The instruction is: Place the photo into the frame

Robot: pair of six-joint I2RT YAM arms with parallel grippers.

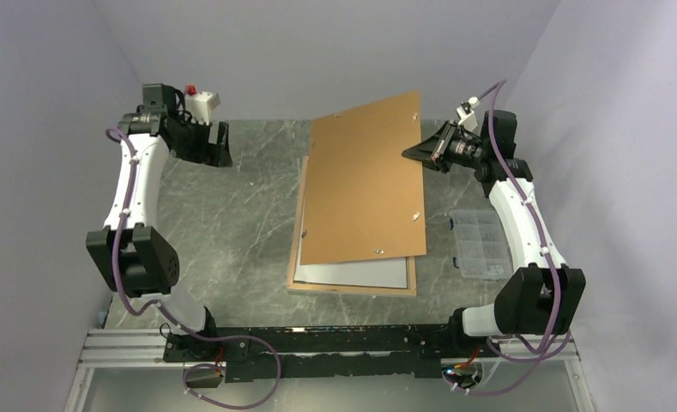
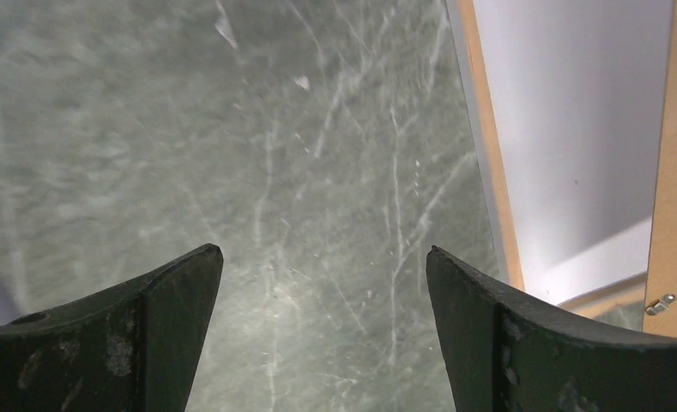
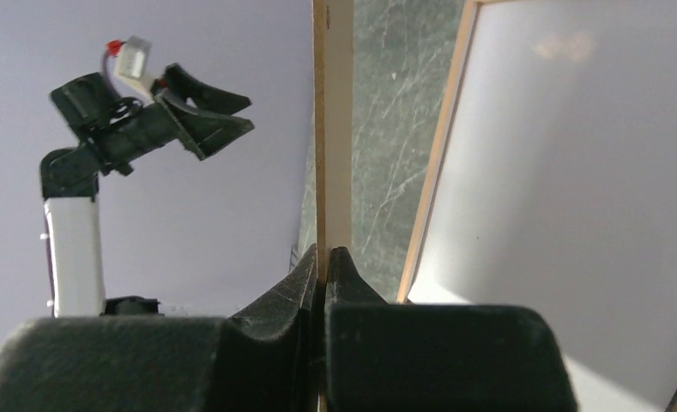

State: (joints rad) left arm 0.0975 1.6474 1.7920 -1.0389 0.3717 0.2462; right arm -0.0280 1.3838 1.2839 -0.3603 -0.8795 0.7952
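The frame (image 1: pixel 352 290) lies flat on the marble table, pale wood side up, with a white-grey sheet (image 1: pixel 356 273) inside it. The photo is out of view. A plain brown backing board (image 1: pixel 365 180) is tilted up over the frame, its lower edge clear of it. My right gripper (image 1: pixel 416 153) is shut on the board's right edge, which runs edge-on between the jaws (image 3: pixel 324 253) in the right wrist view, next to the frame's rail (image 3: pixel 442 146). My left gripper (image 1: pixel 221 153) hovers open and empty (image 2: pixel 324 257) over bare table at the far left, apart from the frame's rail (image 2: pixel 489 154).
A clear plastic compartment box (image 1: pixel 480 245) sits on the table to the right of the frame, close to the right arm. Lilac walls close in the table at the back and on both sides.
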